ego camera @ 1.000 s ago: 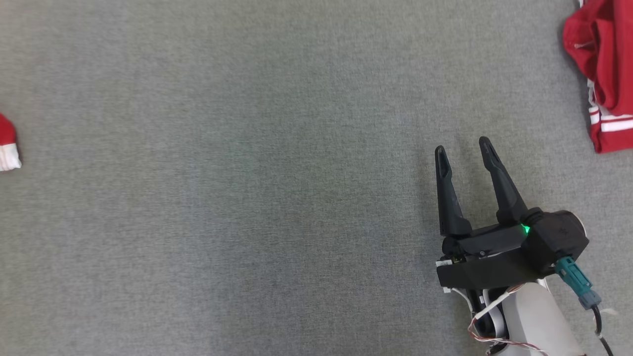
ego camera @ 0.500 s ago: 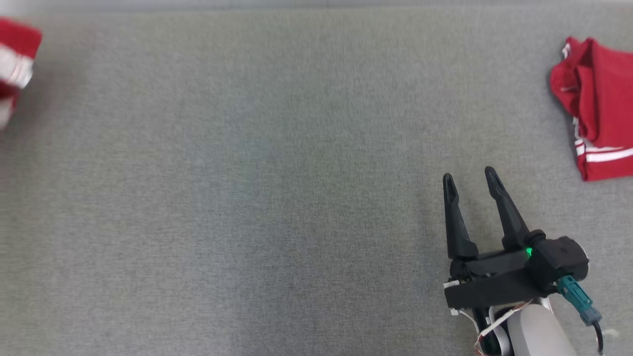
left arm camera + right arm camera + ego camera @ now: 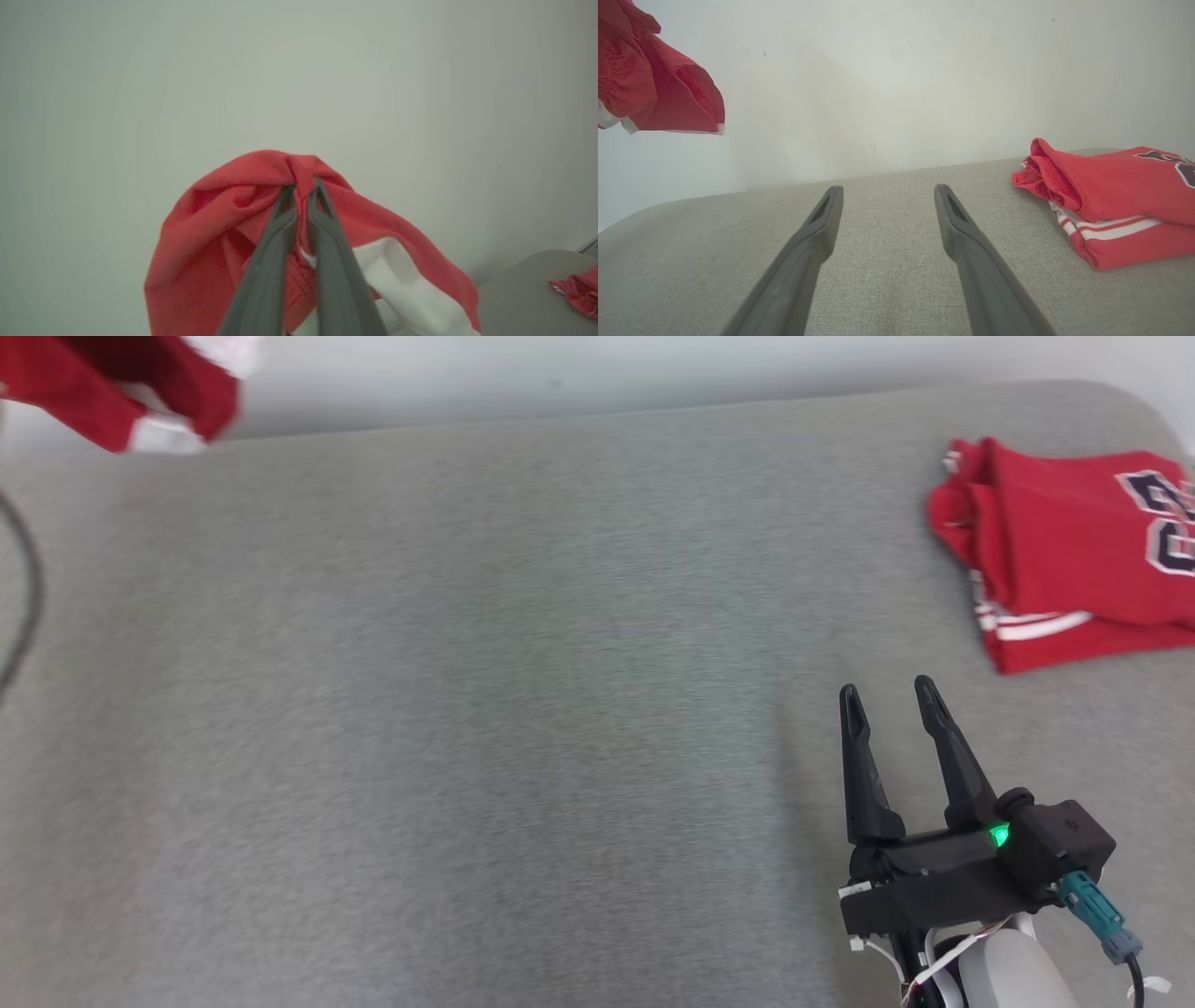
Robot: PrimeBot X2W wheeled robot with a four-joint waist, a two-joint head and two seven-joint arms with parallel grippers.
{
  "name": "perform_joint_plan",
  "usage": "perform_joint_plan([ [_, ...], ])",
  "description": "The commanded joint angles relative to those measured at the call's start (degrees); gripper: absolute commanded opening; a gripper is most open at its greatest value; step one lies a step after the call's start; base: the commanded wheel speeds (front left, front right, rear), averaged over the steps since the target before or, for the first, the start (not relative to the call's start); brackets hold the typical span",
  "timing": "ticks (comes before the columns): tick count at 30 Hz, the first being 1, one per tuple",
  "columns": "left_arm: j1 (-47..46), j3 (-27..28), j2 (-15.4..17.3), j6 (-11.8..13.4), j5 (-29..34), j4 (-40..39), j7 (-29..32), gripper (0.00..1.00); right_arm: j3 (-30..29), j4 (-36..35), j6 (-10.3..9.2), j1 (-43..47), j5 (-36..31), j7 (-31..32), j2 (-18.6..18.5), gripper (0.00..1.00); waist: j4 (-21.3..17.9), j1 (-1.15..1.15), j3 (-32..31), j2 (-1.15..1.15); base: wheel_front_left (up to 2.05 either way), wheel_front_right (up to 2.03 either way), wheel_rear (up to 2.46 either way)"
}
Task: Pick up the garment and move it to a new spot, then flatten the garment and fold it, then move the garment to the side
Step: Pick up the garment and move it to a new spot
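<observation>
Left wrist view has our left gripper [image 3: 301, 190] pinching a small bunch of the red garment [image 3: 205, 224], dangling high near the far left edge of the worktop [image 3: 467, 709], right gripper [image 3: 887, 691] spread and idle, so we reckon a slip drops it overboard.
</observation>
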Motion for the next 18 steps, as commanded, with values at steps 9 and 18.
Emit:
perform_joint_plan([
  [9, 2.4, -5.5, -5.1, 1.1, 1.2, -7.6, 1.9, 0.00, -0.4, 0.5, 0.04, 2.4, 1.5, 0.0, 0.1, 1.00, -9.1, 0.01, -1.9, 0.00, 0.00, 0.00, 0.00],
  [18, 11.6, -12.2, -11.4, 1.6, 0.2, -10.8, 0.1, 0.00, -1.4, 0.9, 0.04, 3.5, 1.2, 0.0, 0.1, 1.00, -9.5, 0.01, -2.9, 0.00, 0.00, 0.00, 0.00],
])
